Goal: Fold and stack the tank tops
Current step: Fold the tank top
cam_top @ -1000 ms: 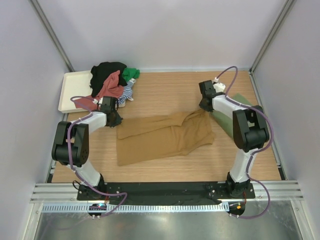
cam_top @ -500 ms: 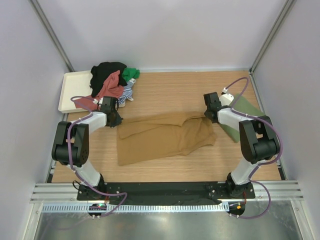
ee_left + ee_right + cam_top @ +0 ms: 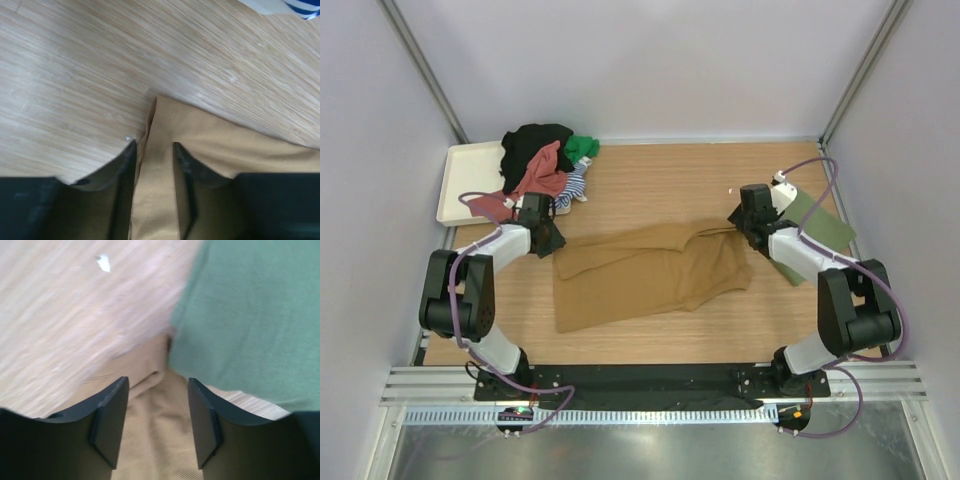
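A mustard brown tank top (image 3: 640, 275) lies spread flat across the middle of the table. My left gripper (image 3: 552, 240) is low at its upper left corner. In the left wrist view the left gripper (image 3: 153, 150) is open, with a strap of the mustard cloth (image 3: 155, 190) lying loose between the fingers. My right gripper (image 3: 740, 222) is at the top's upper right corner. It (image 3: 157, 390) stands open over the mustard cloth (image 3: 150, 440), beside a folded olive green tank top (image 3: 245, 315). More tank tops (image 3: 545, 160) are heaped at the back left.
The heap of black, red, green and striped tops sits partly on a cream tray (image 3: 465, 180) at the back left. The folded green top (image 3: 815, 225) lies at the right edge under the right arm. White walls enclose the table on three sides.
The right gripper has moved right and slightly nearer, drawing the top's right end out, and its jaws have opened. The left gripper's jaws have parted off the strap; that arm stayed put.
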Robot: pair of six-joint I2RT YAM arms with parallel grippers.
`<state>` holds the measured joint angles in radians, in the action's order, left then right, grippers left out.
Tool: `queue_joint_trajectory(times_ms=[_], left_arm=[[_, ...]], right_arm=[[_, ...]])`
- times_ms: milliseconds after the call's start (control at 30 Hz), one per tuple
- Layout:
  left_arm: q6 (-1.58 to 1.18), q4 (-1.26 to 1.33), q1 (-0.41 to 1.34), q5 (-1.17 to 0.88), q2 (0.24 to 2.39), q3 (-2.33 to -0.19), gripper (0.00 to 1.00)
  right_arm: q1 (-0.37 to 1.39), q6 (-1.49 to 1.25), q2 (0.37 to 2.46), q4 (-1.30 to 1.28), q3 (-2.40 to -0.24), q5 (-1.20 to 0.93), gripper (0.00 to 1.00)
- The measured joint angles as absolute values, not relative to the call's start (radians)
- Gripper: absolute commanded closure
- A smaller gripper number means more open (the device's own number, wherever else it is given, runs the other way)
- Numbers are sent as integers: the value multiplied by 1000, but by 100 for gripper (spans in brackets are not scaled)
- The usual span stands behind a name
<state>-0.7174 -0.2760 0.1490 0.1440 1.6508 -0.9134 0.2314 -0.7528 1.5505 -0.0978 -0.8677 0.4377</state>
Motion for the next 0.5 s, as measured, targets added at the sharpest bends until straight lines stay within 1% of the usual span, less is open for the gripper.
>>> queue_joint_trajectory(times_ms=[100, 167, 267, 333, 500], left_arm=[[-715, -298, 149, 141, 1613, -913, 56], [-713, -309, 149, 138, 1588, -913, 54], [-706, -326, 149, 134, 1550, -909, 52], [-706, -331, 151, 130, 1519, -897, 51], [-707, -362, 183, 113, 1405, -839, 50]], right_arm=[[231, -728, 1483, -71, -856, 389, 52], [231, -710, 1456, -59, -850, 353, 54], [232, -689, 1449, -53, -849, 278, 53], [237, -678, 1454, -54, -849, 216, 50], [307, -649, 1484, -55, -849, 109, 50]])
